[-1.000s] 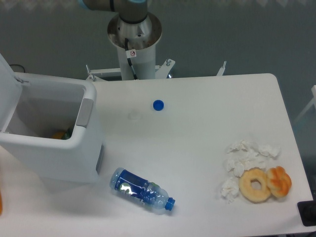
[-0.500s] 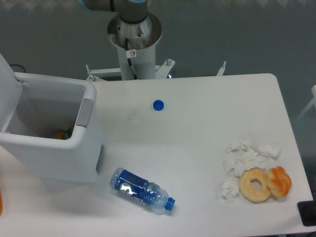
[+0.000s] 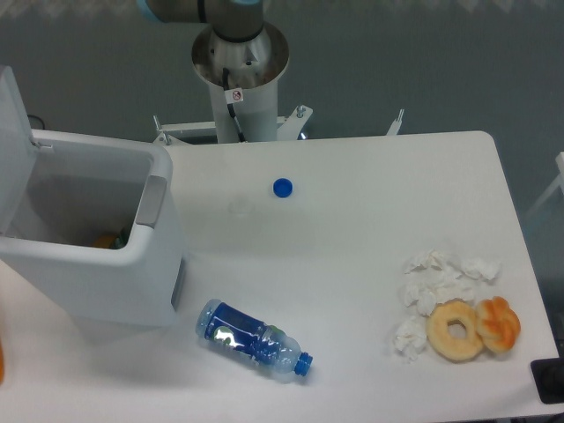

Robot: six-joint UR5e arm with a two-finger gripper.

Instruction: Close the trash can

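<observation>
Hand unseen; trash can open, lid upright at left.

Single fixed camera, mounted high, looking steeply down on the white worktop from its near edge. Moderately near: worktop fills most of frame. Robot base pedestal at top centre, far side. Trash can cropped at left edge.

My way across the middle of the table is bare apart from the blue cap. The trash can blocks the left, its lid standing up. The bottle lies just beside it; tissues and doughnuts crowd the right front.
</observation>
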